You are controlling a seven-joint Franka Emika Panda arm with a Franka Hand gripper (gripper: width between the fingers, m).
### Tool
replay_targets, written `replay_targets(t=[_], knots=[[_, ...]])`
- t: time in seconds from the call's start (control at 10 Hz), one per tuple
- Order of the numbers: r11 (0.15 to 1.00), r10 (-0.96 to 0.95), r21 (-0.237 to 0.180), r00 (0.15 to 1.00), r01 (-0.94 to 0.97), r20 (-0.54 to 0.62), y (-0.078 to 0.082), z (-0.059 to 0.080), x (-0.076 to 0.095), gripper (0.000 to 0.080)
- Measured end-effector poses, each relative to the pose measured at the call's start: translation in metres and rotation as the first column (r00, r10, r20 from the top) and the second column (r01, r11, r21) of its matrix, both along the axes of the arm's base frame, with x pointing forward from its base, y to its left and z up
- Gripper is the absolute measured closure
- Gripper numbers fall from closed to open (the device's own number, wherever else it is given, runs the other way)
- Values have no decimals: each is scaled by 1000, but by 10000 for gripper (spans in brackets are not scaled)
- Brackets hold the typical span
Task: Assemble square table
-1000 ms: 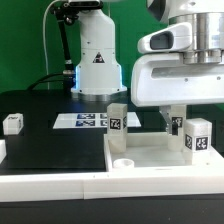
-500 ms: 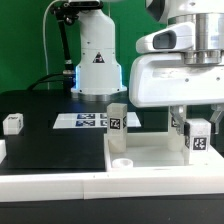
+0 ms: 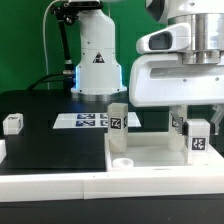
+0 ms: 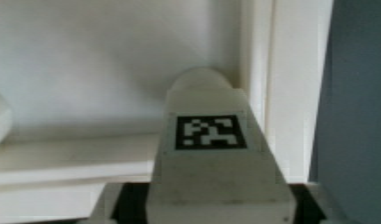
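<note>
The white square table top [image 3: 160, 156] lies flat at the exterior view's right. One white leg [image 3: 117, 124] stands upright at its far left corner. My gripper [image 3: 192, 122] is shut on another tagged leg [image 3: 198, 138] and holds it upright at the top's right side, low over the surface. In the wrist view this leg [image 4: 212, 130] fills the middle, with its tag facing the camera, and the gripper [image 4: 208, 206] clamps it from both sides. A third leg [image 3: 13, 123] lies on the black table at the far left. The fourth leg stands upright behind the held one, partly hidden by the gripper.
The marker board [image 3: 85, 120] lies behind the top, in front of the robot base [image 3: 97, 60]. A long white rail [image 3: 50, 186] runs along the front edge. A round hole [image 3: 123, 161] shows at the top's near left corner.
My gripper has closed with the leg in it. Nothing else has moved.
</note>
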State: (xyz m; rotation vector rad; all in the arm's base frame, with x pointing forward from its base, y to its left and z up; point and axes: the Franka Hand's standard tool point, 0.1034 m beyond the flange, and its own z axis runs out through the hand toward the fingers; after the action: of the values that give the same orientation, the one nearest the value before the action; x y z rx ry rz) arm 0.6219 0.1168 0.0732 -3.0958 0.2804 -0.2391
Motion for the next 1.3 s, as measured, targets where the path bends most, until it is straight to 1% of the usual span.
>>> replay_targets(t=[0.2,0.4,0.7,0.8,0.9,1.0,1.1,1.2,1.3], knots=[[979,-201,19,980,201,-3,-9,0,0,505],[933,-360,27,933,360,-2,-17,-1,-1,499],[883,-470,23,883,469,10,-28,0,-3,489],[885,-465,21,885,464,11,-29,0,-3,489],[886,-464,22,886,464,11,-29,-1,-3,412],[888,-459,21,888,459,11,-28,0,-4,412],[904,-426,18,904,426,12,-29,2,-5,247],[923,-384,15,923,384,14,-29,7,-7,173],[934,-358,13,934,358,14,-30,10,-8,173]])
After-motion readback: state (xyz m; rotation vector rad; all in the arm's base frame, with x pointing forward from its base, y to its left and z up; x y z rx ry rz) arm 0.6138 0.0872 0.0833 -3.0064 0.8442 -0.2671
